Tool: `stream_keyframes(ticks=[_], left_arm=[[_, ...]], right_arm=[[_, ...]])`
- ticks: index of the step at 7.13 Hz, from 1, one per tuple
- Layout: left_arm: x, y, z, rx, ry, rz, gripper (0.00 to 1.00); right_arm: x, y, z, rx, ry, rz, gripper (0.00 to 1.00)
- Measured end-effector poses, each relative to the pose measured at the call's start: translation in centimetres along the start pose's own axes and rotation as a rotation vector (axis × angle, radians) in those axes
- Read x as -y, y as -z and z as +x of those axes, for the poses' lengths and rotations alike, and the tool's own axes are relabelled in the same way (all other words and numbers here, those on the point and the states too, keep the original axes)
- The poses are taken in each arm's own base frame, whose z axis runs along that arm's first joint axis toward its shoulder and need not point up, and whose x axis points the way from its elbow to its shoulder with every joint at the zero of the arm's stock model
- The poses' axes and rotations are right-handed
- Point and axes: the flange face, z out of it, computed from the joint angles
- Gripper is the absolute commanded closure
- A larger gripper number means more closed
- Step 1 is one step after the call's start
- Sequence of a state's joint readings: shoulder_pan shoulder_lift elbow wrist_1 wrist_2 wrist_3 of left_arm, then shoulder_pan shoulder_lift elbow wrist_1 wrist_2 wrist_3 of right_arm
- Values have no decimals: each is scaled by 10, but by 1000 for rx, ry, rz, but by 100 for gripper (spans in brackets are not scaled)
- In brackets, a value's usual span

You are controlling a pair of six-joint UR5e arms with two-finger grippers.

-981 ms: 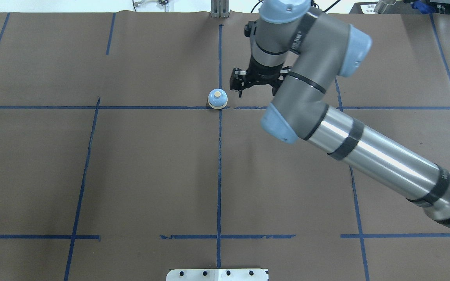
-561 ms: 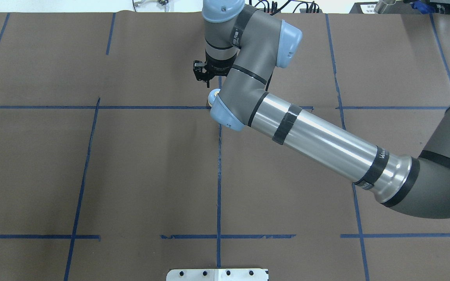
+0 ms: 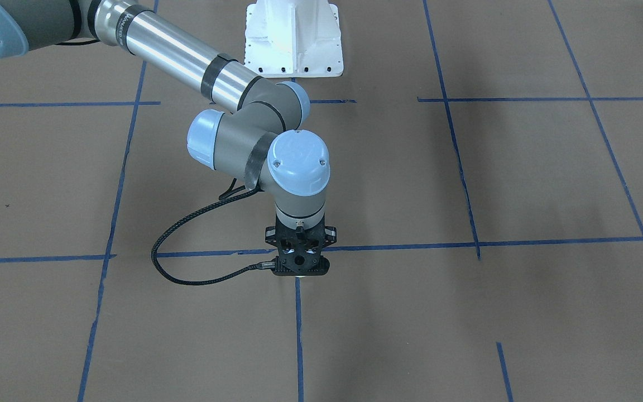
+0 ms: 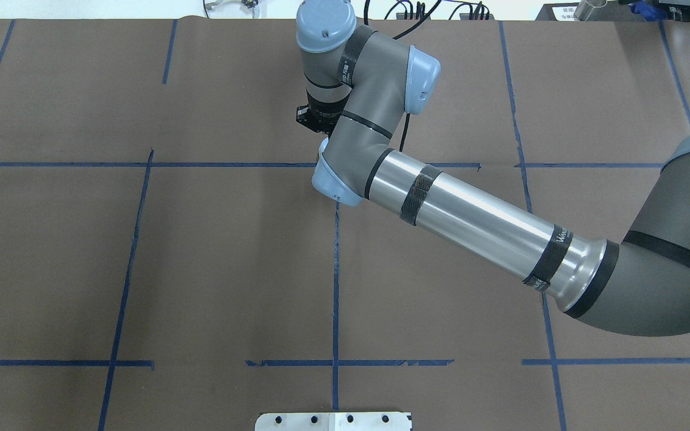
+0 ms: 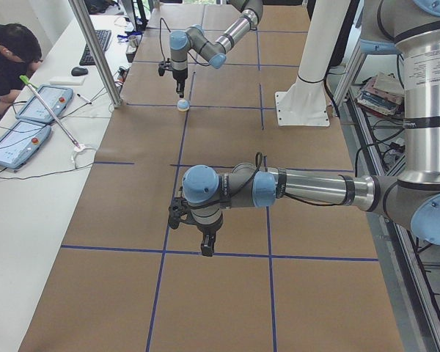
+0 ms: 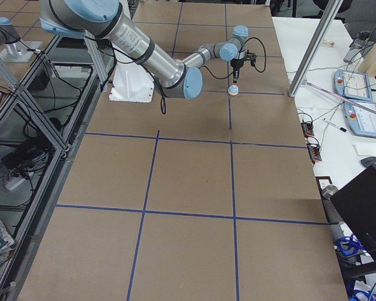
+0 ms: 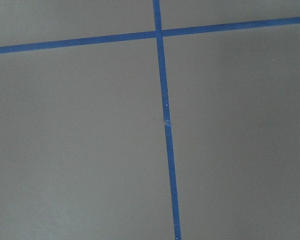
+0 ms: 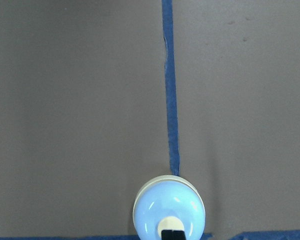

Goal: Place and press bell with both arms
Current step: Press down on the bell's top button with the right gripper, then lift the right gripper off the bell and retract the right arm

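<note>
The bell [image 8: 170,210], light blue with a cream base and button, stands on a blue tape crossing; it also shows in the left side view [image 5: 182,105] and the right side view [image 6: 234,90]. My right gripper [image 8: 171,234] points straight down over it, fingertips together at the cream button; I cannot tell if they press it. From the front the gripper [image 3: 298,271] hides the bell, and overhead the right arm's elbow [image 4: 345,173] covers it. My left gripper [image 5: 207,249] hangs high over bare table, far from the bell; I cannot tell if it is open or shut.
A white bolted pedestal [image 3: 293,39] stands at the robot's side of the table. A black cable [image 3: 187,268] loops beside the right wrist. An operator [image 5: 7,59], tablets and a metal post [image 5: 95,51] are along the far table edge.
The right arm has swung left from beside the bell to directly over it. The bell, plainly seen overhead before, is now hidden under the arm.
</note>
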State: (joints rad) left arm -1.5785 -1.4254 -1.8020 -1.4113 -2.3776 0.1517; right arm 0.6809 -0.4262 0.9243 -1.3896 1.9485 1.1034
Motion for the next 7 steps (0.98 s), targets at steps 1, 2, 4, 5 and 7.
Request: stream_keyframes(ticks=[1, 2, 4, 5, 7], left_arm=[[0, 0, 0, 0, 2, 0, 0], [0, 0, 0, 0, 2, 0, 0], [1, 0, 0, 0, 2, 0, 0], [1, 0, 0, 0, 2, 0, 0], [1, 0, 0, 0, 3, 0, 0]], right_arm=[[-1, -6, 0, -5, 1, 5, 100], [-1, -7, -1, 2, 5, 12, 100], [-5, -16, -2, -3, 10, 12, 100], [-8, -23, -2, -13, 13, 13, 100], [-8, -20, -5, -12, 14, 15, 100]])
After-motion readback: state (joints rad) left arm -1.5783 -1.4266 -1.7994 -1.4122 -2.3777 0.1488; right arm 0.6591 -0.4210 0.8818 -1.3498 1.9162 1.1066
